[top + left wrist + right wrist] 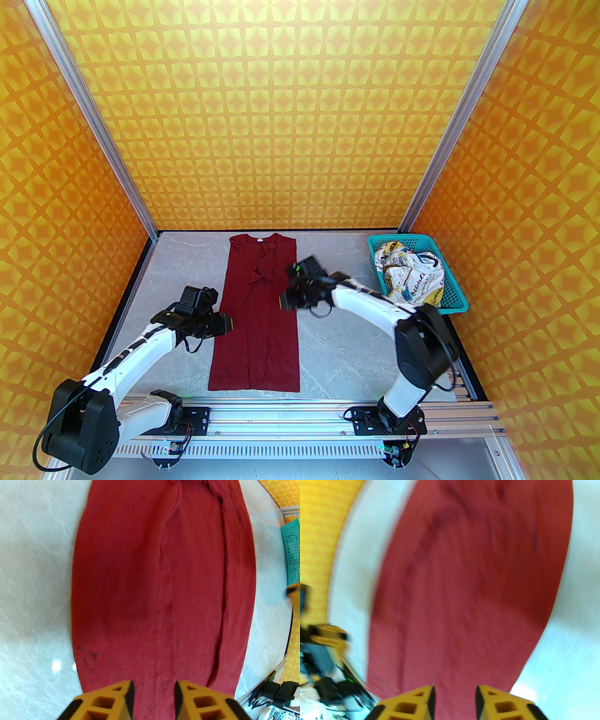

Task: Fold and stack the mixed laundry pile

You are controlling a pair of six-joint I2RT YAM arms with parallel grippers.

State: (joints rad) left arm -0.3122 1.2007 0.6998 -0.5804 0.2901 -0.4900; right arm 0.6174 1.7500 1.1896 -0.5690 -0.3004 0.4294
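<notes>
Lying flat: dark red T-shirt, a long narrow strip on the table, collar at the far end.
White printed garment: crumpled inside the teal basket, far right corner.
Left gripper: fingers apart, nothing between them; at the shirt's left edge, mid-length.
Right gripper: fingers apart, empty; at the shirt's right edge, blurred.

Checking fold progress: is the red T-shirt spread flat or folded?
Partly folded: the red T-shirt lies as a long narrow strip, its sides turned inward; its length is not yet folded over.
</notes>
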